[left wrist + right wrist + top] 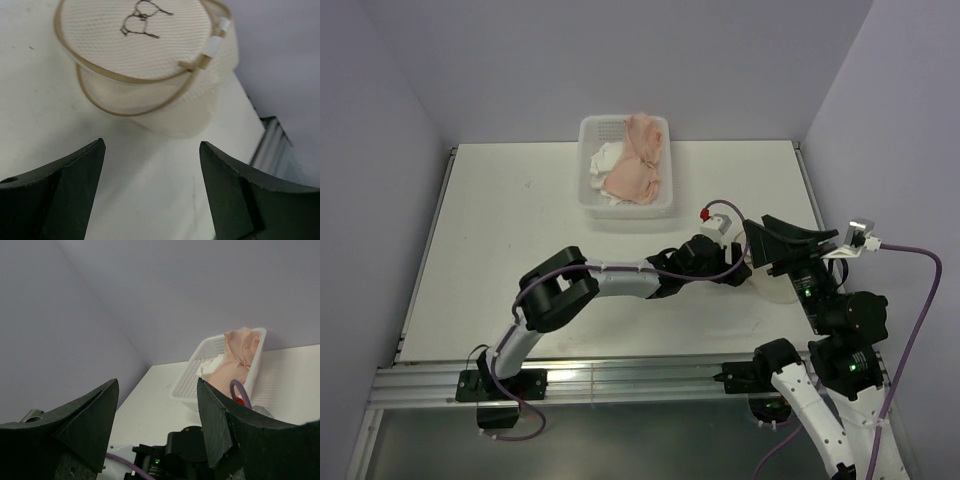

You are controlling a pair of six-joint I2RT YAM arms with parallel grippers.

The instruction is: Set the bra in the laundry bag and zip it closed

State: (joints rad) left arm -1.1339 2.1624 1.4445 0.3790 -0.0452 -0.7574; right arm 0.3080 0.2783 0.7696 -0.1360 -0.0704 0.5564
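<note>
While both arms hover over the table (520,250), the white basket (586,190) sits at its far edge with peach cloth (640,165) and white cloth (605,160) in it; whether that white piece is the bra I cannot tell. Well apart from it, toward the near right, the laundry bag (150,60) stands just ahead of my left gripper (152,145), whose fingers are spread with nothing between them. My right gripper (157,382) is likewise spread and empty, raised and facing the basket. The bag is a squat cream mesh drum with tan wire rims (125,80) and a dark mark (142,20) on top. I judge it light and floppy between stiff hoops, so I would pinch a hoop, or the small white zip pulls (215,46) where the two rims meet.
</note>
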